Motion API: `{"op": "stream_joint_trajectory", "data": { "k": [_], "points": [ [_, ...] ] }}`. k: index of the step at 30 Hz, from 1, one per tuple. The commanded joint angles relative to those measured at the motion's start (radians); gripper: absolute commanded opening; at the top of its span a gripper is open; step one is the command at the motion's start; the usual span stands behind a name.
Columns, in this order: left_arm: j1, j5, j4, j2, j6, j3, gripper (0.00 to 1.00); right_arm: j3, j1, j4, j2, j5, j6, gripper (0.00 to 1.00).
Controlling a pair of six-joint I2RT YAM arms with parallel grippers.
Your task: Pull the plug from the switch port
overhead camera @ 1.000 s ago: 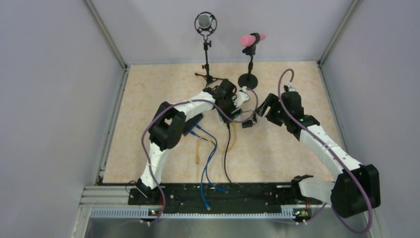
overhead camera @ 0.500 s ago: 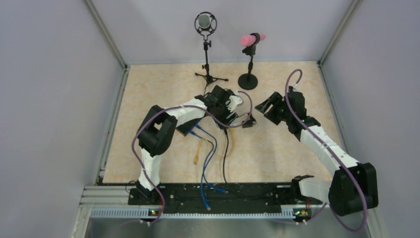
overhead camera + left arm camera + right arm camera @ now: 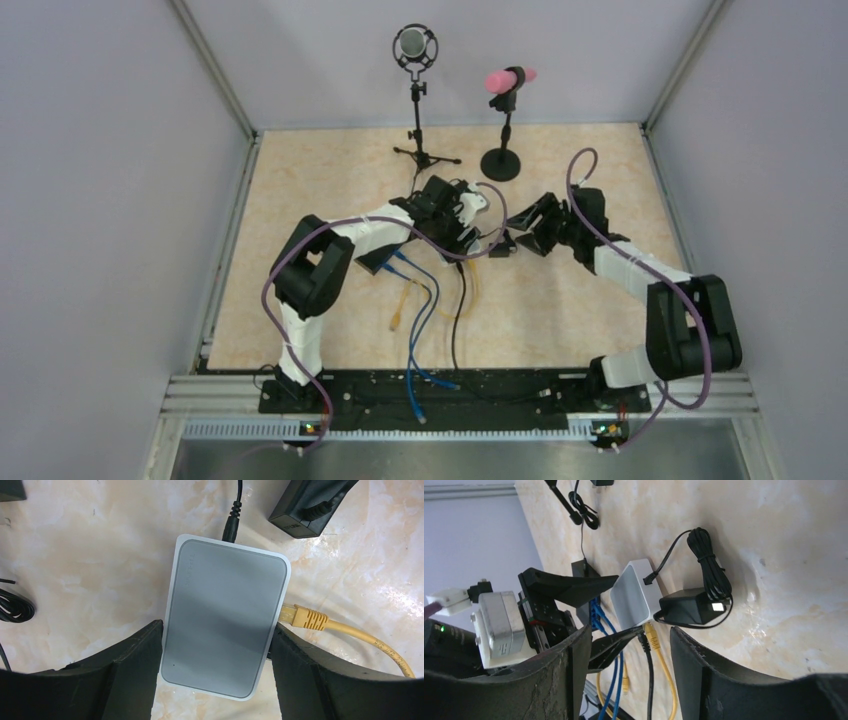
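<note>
The white switch (image 3: 225, 615) lies flat on the marbled table. My left gripper (image 3: 217, 630) is shut on it, one finger against each long side. A yellow plug (image 3: 300, 617) sits in a port on the switch's right side, just past my right finger. A black power lead (image 3: 232, 525) enters the far end. In the right wrist view the switch (image 3: 636, 592) shows with the yellow plug (image 3: 651, 635) and a black plug (image 3: 642, 641) beside it. My right gripper (image 3: 629, 630) is open, short of these plugs. From above, my left gripper (image 3: 470, 232) hides the switch and my right gripper (image 3: 512, 238) is close beside it.
A black power adapter (image 3: 686, 607) with coiled lead lies right next to the switch. Blue cables (image 3: 420, 320), a yellow cable (image 3: 400, 300) and a black cable (image 3: 458, 320) trail toward the near edge. Two microphone stands (image 3: 415, 100) (image 3: 505, 120) stand at the back.
My left gripper has shifted slightly near and left, staying over the switch. My right arm has swung in leftward, bringing its open gripper close to the switch and adapter.
</note>
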Motion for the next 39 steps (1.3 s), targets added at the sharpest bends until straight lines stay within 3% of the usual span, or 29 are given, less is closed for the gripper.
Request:
{"op": "stream_joint_trajectory", "data": {
  "k": [1, 11, 14, 28, 39],
  "points": [
    [-0.006, 0.039, 0.000, -0.016, -0.030, -0.025, 0.35, 0.082, -0.006, 0.092, 0.083, -0.104, 0.032, 0.57],
    [-0.006, 0.016, 0.028, -0.042, -0.049, -0.078, 0.34, 0.081, 0.072, 0.128, 0.126, -0.105, 0.036, 0.50],
    [-0.005, 0.003, 0.025, -0.046, -0.044, -0.100, 0.34, 0.072, 0.108, 0.131, 0.132, -0.081, 0.052, 0.44],
    [-0.003, 0.000, 0.053, -0.069, -0.065, -0.139, 0.34, 0.124, 0.140, 0.133, 0.333, -0.006, -0.025, 0.43],
    [-0.003, -0.007, 0.016, -0.068, -0.050, -0.113, 0.34, 0.127, 0.123, -0.051, 0.211, 0.223, -0.152, 0.45]
  ]
}}
